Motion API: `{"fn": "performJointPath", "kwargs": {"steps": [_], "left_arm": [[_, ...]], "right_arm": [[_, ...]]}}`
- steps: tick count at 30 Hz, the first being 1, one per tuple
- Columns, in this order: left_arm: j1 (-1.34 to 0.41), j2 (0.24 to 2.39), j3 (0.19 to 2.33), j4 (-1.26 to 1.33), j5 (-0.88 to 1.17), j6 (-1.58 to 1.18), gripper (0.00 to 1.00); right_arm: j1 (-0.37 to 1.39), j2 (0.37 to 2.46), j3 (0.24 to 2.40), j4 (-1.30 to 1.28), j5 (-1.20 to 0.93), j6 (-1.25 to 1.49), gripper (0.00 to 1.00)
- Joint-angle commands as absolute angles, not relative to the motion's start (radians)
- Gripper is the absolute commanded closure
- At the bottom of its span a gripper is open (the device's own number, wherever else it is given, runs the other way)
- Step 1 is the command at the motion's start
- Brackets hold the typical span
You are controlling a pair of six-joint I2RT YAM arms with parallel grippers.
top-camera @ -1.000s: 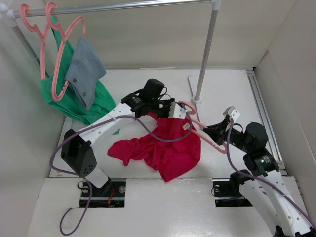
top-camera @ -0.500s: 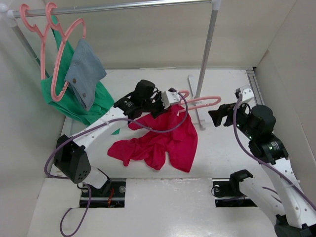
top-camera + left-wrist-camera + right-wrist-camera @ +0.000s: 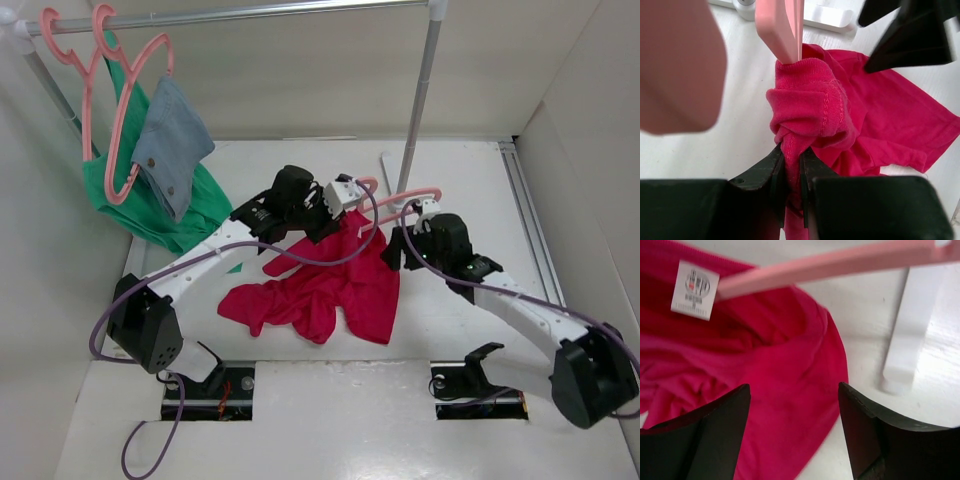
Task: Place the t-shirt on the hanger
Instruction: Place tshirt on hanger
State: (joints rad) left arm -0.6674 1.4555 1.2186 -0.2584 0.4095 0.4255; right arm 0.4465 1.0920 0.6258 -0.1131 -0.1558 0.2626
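Noting the change over the last half second: right gripper [image 3: 392,248] has come off the far end of the hanger [image 3: 410,194] and dropped in beside the shirt [image 3: 340,285]. That arm was raised high; now it's stretched out low toward the shirt, forearm running back toward its base, wrist pitched down at the table [image 3: 470,170]. Its fingers are spread wide with nothing between them. The wrist view has the hanger bar crossing above them and the collar's white label [image 3: 695,290] just under the bar. Left gripper [image 3: 792,156] has barely moved: pinched tight on a bunched wad of shirt near the collar, held off the table, with one hanger arm running down into that wad. The rest of the shirt trails down and lies crumpled on the table toward the arm bases. My read: one shoulder is threaded or close to it, and the right is repositioning to grab collar fabric for the other hanger arm. I can't tell what's carrying the hanger now, so it may slip out. Left arm is reached out long, elbow low, wrist near the rack pole [image 3: 415,110].
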Motion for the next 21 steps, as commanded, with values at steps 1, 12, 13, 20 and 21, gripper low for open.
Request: {"fn": "performJointPath", "kwargs": {"steps": [1, 12, 13, 20, 21], "left_arm": [[-0.669, 1.393, 1.218, -0.195, 0.420, 0.388, 1.00], [-0.669, 1.393, 1.227, -0.186, 0.439, 0.347, 1.00], [-0.669, 1.393, 1.227, -0.186, 0.451, 0.347, 1.00], [-0.623, 1.384, 1.227, -0.196, 0.497, 0.319, 1.00], [-0.612, 1.375, 1.227, -0.210, 0.497, 0.336, 1.00]], "right_arm": [[0.474, 1.166, 0.649, 0.175, -0.120, 0.348, 0.24], [0.495, 1.497, 0.733, 0.264, 0.011, 0.436, 0.39], [0.495, 1.518, 0.742, 0.264, 0.011, 0.436, 0.46], [0.460, 1.502, 0.697, 0.273, 0.021, 0.456, 1.00], [0.445, 1.484, 0.677, 0.273, 0.021, 0.456, 1.00]]}}
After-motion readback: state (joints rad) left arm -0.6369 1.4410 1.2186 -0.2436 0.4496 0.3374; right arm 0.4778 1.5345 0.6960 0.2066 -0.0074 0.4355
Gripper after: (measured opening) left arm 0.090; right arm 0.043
